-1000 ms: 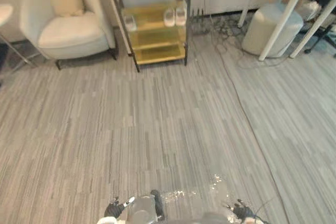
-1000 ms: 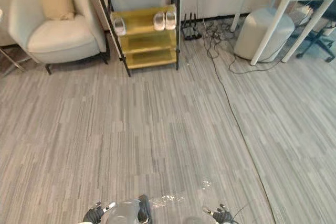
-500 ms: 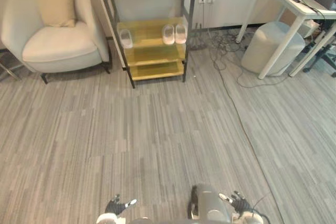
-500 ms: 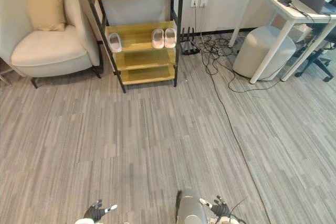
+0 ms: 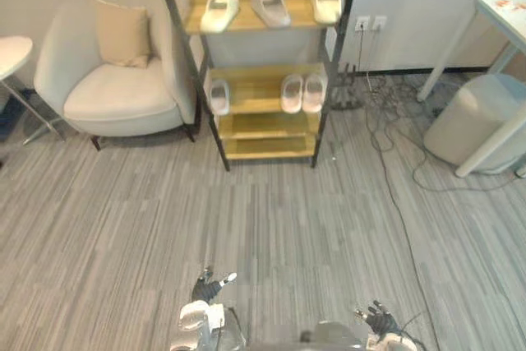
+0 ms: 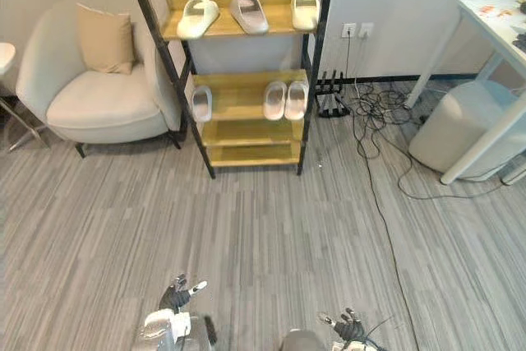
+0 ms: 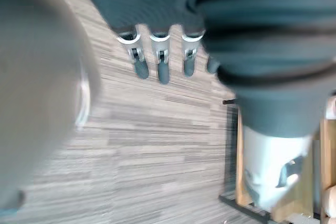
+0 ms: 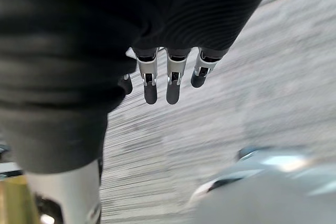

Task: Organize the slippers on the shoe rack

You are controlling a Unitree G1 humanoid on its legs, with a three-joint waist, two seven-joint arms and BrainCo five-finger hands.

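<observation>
Left eye view, rack: the shoe rack (image 5: 267,125) stands at the far side of the grey plank-patterned floor (image 5: 271,228). It has a thin black frame and yellowish wooden shelves, and it is just beside a pale rounded armchair (image 5: 123,100).
Left eye view, slippers: the top-shelf slippers (image 5: 271,6) are three, and the two on the left lie askew. A single slipper (image 5: 219,96) sits at the middle shelf's left end, and a neat slipper pair (image 5: 292,93) is near its right end.
Left eye view, hands: the left robot hand (image 5: 209,285) and right robot hand (image 5: 378,318) hang low over the near floor, well apart from the rack.
Right eye view, surroundings: dark cables (image 6: 370,113) sprawl on the floor to the right of the rack. A white rounded pouf (image 6: 460,125) lies beyond them.
Left wrist view, state: its fingers (image 7: 161,69) are straight and spread over the floor, and they carry nothing.
Right wrist view, state: its fingers (image 8: 175,85) are likewise straight and hold nothing.
Handling, judged: the slippers look like pale moulded foam, so they should be light, springy, smooth-skinned and not fragile.
Hold, judged: curl under the broad strap, or pinch the sole's edge at the end nearest the shelf's front edge. A squeeze on the sole alone may slip.
</observation>
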